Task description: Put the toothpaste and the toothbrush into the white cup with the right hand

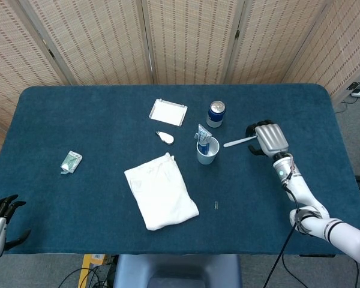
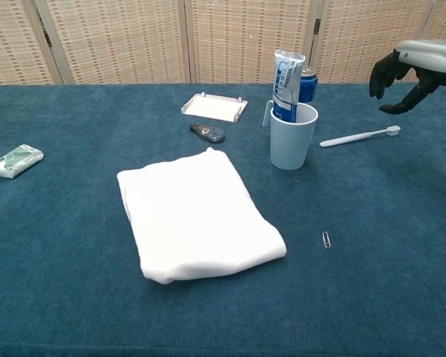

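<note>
The white cup stands mid-table with the blue-and-white toothpaste tube upright inside it. The white toothbrush lies flat on the blue cloth to the right of the cup. My right hand hovers over the toothbrush's far end, fingers apart and pointing down, holding nothing. My left hand hovers at the table's near left corner, fingers spread, holding nothing.
A blue can stands just behind the cup. A folded white towel, a white tray, a small dark item, a green packet and a paperclip lie on the blue tablecloth.
</note>
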